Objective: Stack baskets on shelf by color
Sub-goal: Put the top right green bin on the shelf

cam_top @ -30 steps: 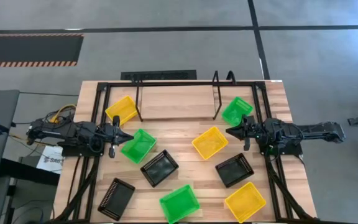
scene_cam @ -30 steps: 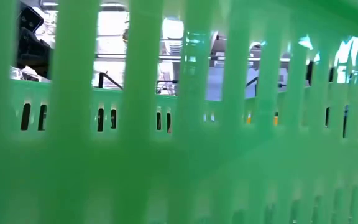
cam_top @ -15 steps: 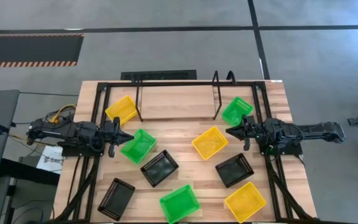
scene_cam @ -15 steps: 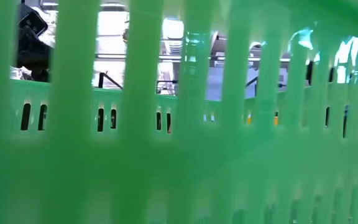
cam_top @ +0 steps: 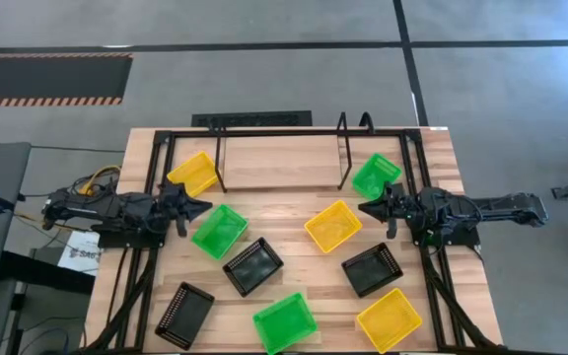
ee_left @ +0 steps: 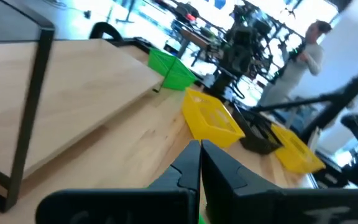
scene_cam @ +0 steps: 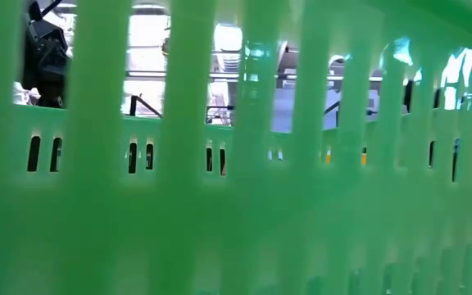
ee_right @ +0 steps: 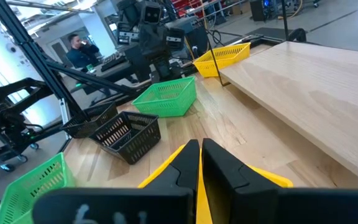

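From above we see our left pincer [cam_top: 197, 206] at the table's left side, its tips pressed together and holding nothing. A green basket [cam_top: 219, 231] lies just ahead of the tips and slightly toward the table's front; we cannot tell whether they touch it. A yellow basket [cam_top: 193, 174] sits just beyond the pincer, against the left post of the shelf [cam_top: 279, 161]. The shelf board is bare.

Our right pincer [cam_top: 367, 208] waits at the right side, its fingers slightly open and empty. A second yellow basket [cam_top: 333, 226] lies just ahead of it, and a second green basket [cam_top: 376, 176] just behind it, beside the shelf's right end.

Nearer the front lie three black baskets [cam_top: 253, 266] [cam_top: 372, 269] [cam_top: 183, 314], a third green basket [cam_top: 285, 321] and a third yellow one [cam_top: 390, 319], all apart from one another.

The table-level camera is filled by a green mesh wall [scene_cam: 236, 205].
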Action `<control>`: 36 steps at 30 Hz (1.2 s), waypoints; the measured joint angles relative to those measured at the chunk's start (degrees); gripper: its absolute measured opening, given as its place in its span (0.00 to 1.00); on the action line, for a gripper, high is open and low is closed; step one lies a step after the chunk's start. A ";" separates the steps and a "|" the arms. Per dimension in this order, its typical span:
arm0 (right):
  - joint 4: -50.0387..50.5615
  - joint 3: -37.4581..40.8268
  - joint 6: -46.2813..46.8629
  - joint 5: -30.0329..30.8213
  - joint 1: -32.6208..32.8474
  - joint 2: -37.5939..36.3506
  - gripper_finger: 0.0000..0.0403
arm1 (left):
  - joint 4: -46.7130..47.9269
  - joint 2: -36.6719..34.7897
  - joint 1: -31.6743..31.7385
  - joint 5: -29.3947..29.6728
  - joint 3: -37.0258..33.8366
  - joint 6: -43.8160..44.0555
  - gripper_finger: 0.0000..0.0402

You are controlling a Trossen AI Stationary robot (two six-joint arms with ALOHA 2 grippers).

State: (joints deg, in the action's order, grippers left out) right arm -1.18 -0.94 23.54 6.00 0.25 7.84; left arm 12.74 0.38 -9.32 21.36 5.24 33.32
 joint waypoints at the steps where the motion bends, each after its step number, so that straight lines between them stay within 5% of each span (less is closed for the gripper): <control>1: -0.77 0.07 -0.01 0.05 0.00 0.01 0.11 | -0.11 -0.01 0.00 0.99 -0.01 0.56 0.00; 7: -11.16 0.24 0.03 0.52 0.00 -0.03 0.11 | -1.24 -0.02 0.04 6.36 -0.03 1.84 0.00; 12: -27.75 0.14 0.69 1.70 -0.02 -0.03 0.11 | -13.02 0.00 0.04 6.21 -0.03 0.81 0.00; 15: -35.54 -0.37 0.13 1.70 -0.02 -0.01 0.11 | -22.73 -0.02 0.04 5.85 0.03 -6.72 0.00; 18: -33.14 -4.51 -1.37 1.68 -0.02 0.04 0.11 | -26.30 0.00 0.00 8.56 1.10 -14.75 0.00; 21: -22.92 -12.84 -4.98 2.37 -0.02 2.06 0.11 | -21.62 0.68 0.00 12.85 4.91 -18.08 0.00; 27: 19.14 -37.01 -6.84 15.39 -0.02 11.05 0.11 | -3.46 7.63 0.00 22.33 14.96 -15.19 0.00; 32: 48.61 -53.79 0.73 25.21 -0.02 20.30 0.11 | 11.66 15.59 0.04 26.37 22.29 -7.01 0.00; 36: 67.38 -61.39 11.67 27.23 -0.02 26.64 0.14 | 18.01 20.02 0.04 26.48 25.47 -2.02 0.00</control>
State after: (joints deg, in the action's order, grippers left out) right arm 66.21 -62.33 35.22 33.23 0.23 34.48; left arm 30.75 20.39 -9.28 47.83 30.71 31.30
